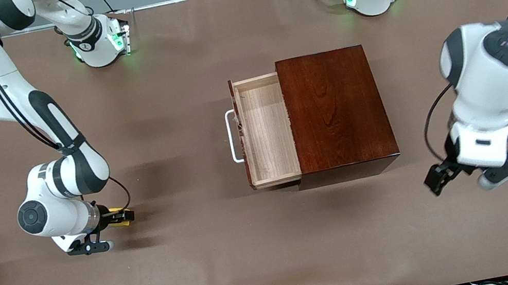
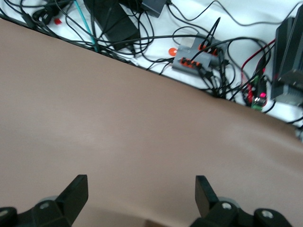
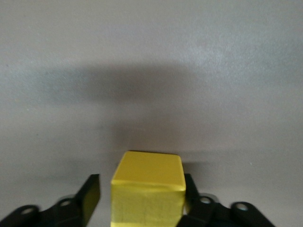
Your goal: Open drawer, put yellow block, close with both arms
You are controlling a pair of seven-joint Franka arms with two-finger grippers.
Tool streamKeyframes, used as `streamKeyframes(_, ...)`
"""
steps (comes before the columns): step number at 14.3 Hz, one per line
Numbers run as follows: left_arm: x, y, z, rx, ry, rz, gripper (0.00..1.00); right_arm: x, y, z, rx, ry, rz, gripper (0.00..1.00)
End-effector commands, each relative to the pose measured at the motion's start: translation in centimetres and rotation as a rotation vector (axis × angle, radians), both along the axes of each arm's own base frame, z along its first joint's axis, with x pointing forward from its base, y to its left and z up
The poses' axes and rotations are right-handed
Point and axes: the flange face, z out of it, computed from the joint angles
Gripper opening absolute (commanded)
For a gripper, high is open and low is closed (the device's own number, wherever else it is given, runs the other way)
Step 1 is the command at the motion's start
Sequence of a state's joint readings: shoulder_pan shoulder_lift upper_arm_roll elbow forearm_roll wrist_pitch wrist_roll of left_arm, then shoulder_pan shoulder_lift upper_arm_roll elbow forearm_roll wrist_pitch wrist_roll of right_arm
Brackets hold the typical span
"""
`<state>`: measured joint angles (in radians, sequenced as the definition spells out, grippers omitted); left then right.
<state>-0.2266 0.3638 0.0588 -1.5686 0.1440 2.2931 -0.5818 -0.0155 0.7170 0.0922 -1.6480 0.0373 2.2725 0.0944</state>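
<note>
Between right pincer (image 3: 142,198) fingers, 1 yellow block (image 3: 147,189), 1 drawer (image 1: 265,130) open

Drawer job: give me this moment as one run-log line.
drawer: open, empty | yellow block: between right gripper fingers, not clamped | left gripper: open, moving over bare table

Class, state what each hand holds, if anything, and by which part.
Right hand has the yellow block between its fingers, one side gapped; grip uncertain. Left hand holds nothing.
</note>
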Motion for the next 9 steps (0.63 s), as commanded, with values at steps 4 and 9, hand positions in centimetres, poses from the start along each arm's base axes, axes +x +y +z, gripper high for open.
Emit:
streamKeyframes(4,-4.9,3.5,4.7,0.031,0.144,-0.163,1.00,0.2,1.7,5.1,-0.020,0.045,-0.137,0.00)
streamKeyframes(9,-9.1,4.1,9.5,0.030,0.266,-0.294,1.00,-0.1,6.7,14.2,-0.042,0.105,-0.245,0.00)
